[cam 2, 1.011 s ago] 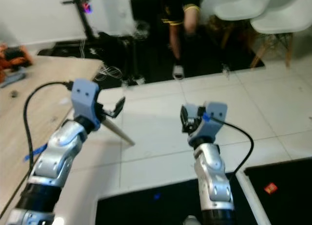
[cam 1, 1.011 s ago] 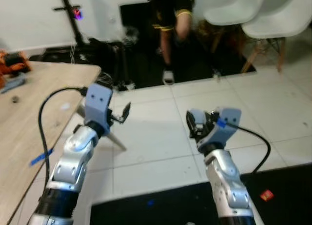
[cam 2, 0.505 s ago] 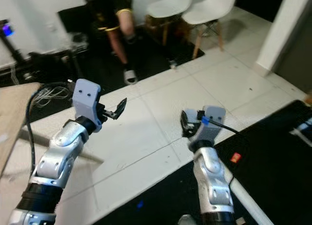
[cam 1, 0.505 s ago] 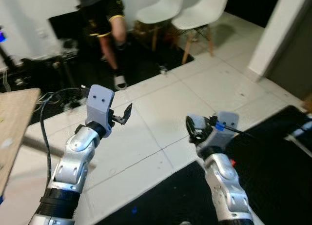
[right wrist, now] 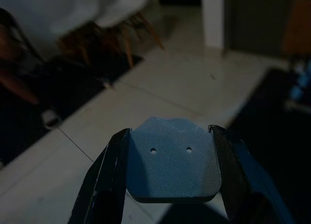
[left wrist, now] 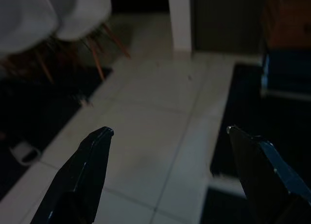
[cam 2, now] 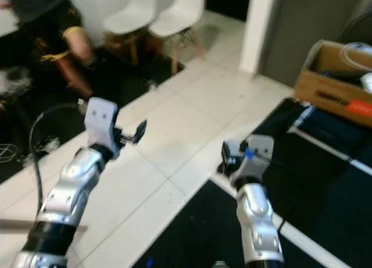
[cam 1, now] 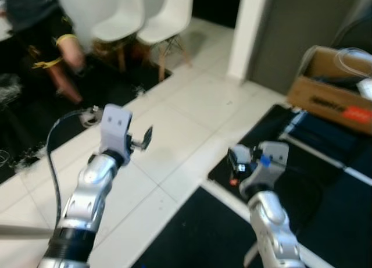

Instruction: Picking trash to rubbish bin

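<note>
A small red scrap [cam 1: 233,181] lies on the black mat [cam 1: 325,181], just below my right gripper [cam 1: 237,160], which is held out at chest height. In the right wrist view a flat blue-grey plate [right wrist: 170,161] with two small holes sits at that gripper [right wrist: 167,131]. My left gripper [cam 1: 142,139] is raised over the white tiles. It stands open and empty, and its two black fingers [left wrist: 92,156] spread wide in the left wrist view.
A person [cam 1: 55,38] stands at the far left beside two white chairs [cam 1: 142,15]. An open cardboard box [cam 1: 337,88] sits at the far right by a grey wall and white post [cam 1: 247,29]. White tiles [cam 1: 174,111] run between the dark mats.
The camera has swung right: the wooden table has left the view, and the post, cardboard box and black mat have come in. Both arms keep the same raised pose.
</note>
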